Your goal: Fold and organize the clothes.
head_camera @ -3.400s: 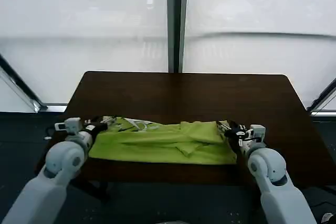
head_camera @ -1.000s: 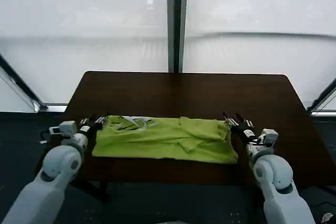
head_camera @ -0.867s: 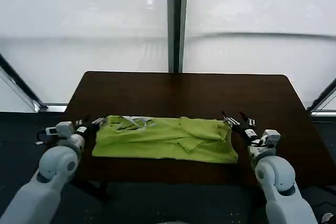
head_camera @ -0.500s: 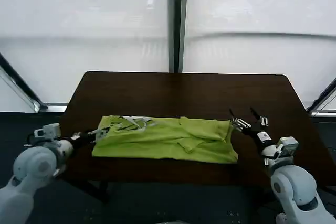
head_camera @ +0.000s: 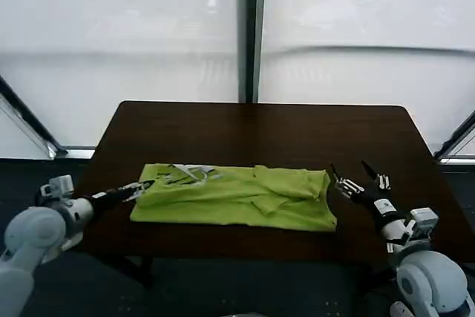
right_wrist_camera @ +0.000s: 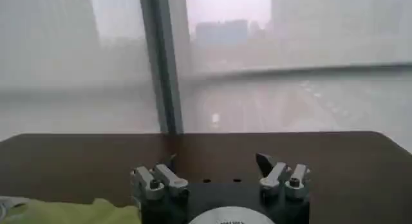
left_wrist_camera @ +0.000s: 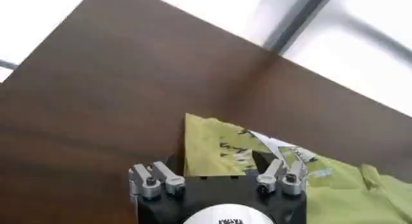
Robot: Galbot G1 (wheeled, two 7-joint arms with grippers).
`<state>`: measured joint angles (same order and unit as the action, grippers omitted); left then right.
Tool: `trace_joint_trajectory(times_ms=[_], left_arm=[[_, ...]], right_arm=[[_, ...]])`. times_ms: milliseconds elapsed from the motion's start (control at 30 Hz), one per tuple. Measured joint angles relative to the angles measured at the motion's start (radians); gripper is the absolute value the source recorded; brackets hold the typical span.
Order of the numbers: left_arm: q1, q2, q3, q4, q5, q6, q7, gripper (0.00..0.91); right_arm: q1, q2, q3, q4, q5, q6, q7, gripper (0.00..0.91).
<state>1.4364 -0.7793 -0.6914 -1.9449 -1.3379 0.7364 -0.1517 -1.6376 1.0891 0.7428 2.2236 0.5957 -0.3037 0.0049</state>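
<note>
In the lower middle of the head view, on the near half of the counter (head_camera: pixel 252 128): one lime-green T-shirt (head_camera: pixel 237 197), folded into a long flat band running left to right, its upper layer creased toward the right end. A small white label (head_camera: pixel 191 174) lies on top near its left end. One garment in all; the counter carries no other item.

Left tool (head_camera: pixel 135 187): low at the left of the head view, at the shirt's left end, its tip just beside or touching the cloth; which, that view does not settle. The left wrist view supplies what the head view lacks: two fingers (left_wrist_camera: pixel 153 177) spread wide, nothing between them, the T-shirt's (left_wrist_camera: pixel 222 151) corner and the white label (left_wrist_camera: pixel 290 152) just beyond them.

Right tool (head_camera: pixel 361 178): lower right of the head view, just beside the shirt's right end and apart from it, fingers spread, pinching nothing. The right wrist view shows its two fingers (right_wrist_camera: pixel 158 179) set apart, with a sliver of the T-shirt (right_wrist_camera: pixel 71 212) in the lower left corner of the frame.

Surroundings: two frosted window panes behind the counter, parted by one dark upright post (head_camera: pixel 249 31). Nothing lies between either tool and the shirt.
</note>
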Motion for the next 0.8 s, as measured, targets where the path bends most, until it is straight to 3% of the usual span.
trace_joint_trajectory(times_ms=[567,800], left_arm=[[-0.009,-0.02,0.056,0.03,0.038,-0.004,0.049,0.878],[0.005,-0.023,0.057,0.002,0.025,-0.002,0.048,0.712]], right_arm=[[0.006,0.013,-0.006,0.002,0.002,-0.006,0.003,0.878],[0.007,0.015,-0.009,0.009,0.001,-0.006,0.001,0.878]])
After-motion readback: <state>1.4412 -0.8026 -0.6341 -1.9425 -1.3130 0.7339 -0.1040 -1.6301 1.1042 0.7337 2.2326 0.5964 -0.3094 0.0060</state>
